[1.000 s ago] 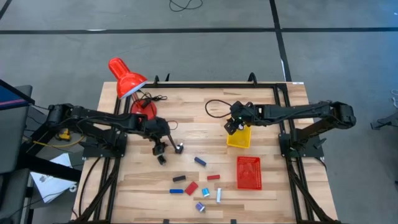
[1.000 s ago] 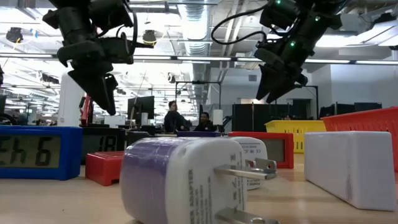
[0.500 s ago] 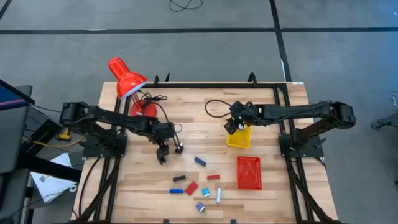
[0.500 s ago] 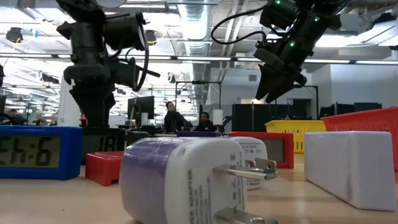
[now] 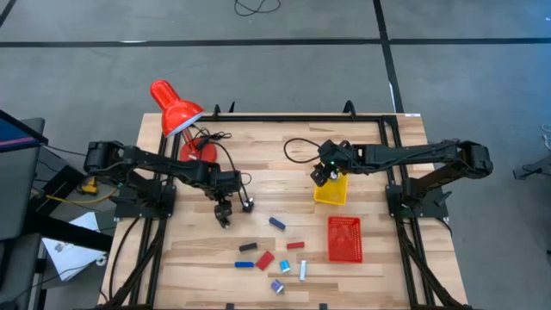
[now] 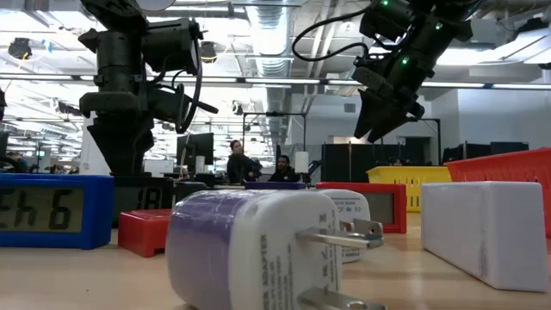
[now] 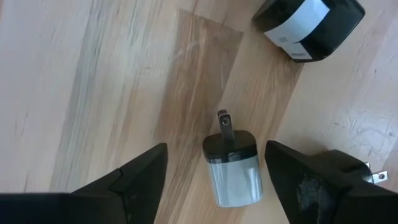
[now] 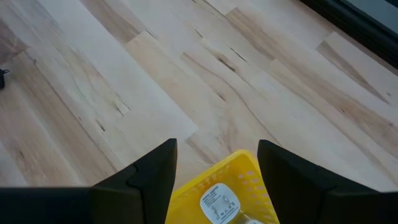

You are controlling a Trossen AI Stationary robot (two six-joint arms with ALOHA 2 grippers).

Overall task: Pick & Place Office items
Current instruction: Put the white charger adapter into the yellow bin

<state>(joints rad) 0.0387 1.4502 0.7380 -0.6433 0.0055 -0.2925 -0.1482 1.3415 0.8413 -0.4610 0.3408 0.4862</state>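
A small plug adapter with a silver-grey body and a black pronged end lies flat on the wooden table. My left gripper points down over it, open, one finger on each side and apart from it. A black adapter with a white label lies just beyond. My right gripper hangs open above the yellow tray, which holds a white item. Several small blue, red, black and white office items lie scattered near the table's front.
A red mesh basket stands in front of the yellow tray. A red desk lamp with its black cable stands at the far left. A white-and-purple plug adapter, a blue clock and a white block lie at the near edge.
My left gripper has sunk toward the table and tipped to point more steeply down, settling over the silver-grey adapter, then stayed still. The adapters and other items have kept their places.
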